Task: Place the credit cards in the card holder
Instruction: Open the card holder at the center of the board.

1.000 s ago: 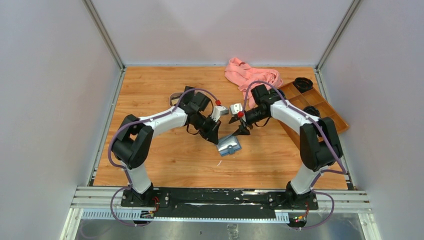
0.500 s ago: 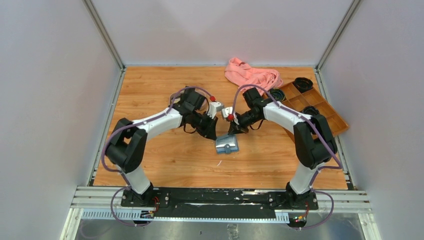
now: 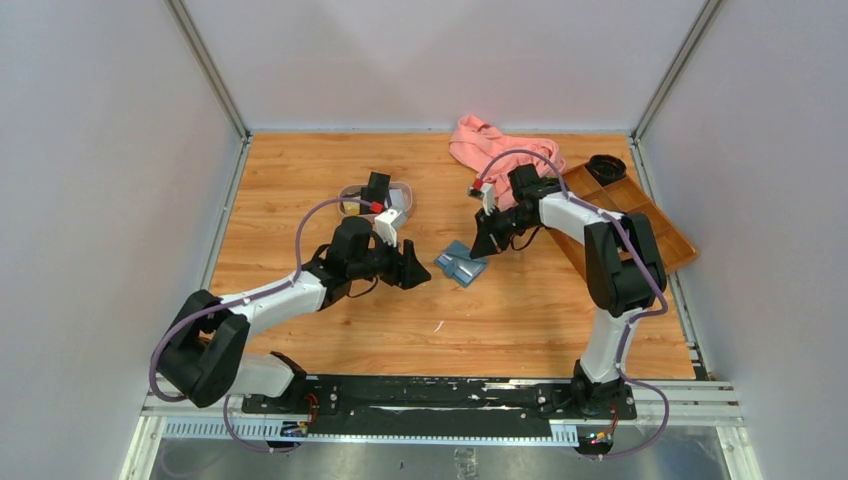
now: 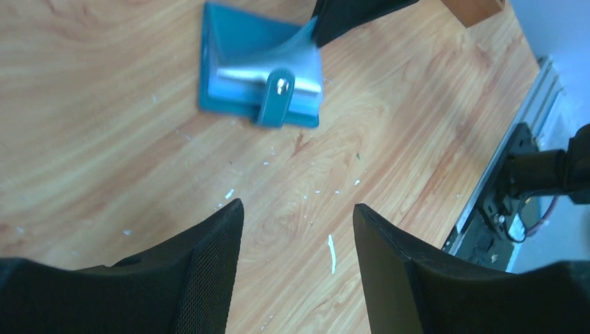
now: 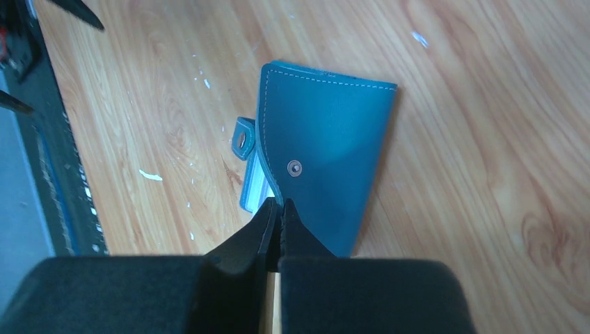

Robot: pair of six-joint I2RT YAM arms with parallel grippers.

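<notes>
The teal-blue card holder lies on the wooden table between the two arms. Its flap with the round snap is lifted, and my right gripper is shut on that flap's edge. A pale grey credit card shows inside, under the strap. In the overhead view the right gripper sits at the holder's far right corner. My left gripper is open over bare wood, a short way near-left of the holder, with nothing between its fingers. From above, the left gripper points at the holder.
A pink cloth lies at the back. A brown compartmented wooden box stands at the right, with a black round item at its far end. An oval tray peeks out behind the left arm. White specks dot the wood.
My left gripper has opened and risen a little. The right gripper closed on the holder's flap and shifted it a little toward the back.
</notes>
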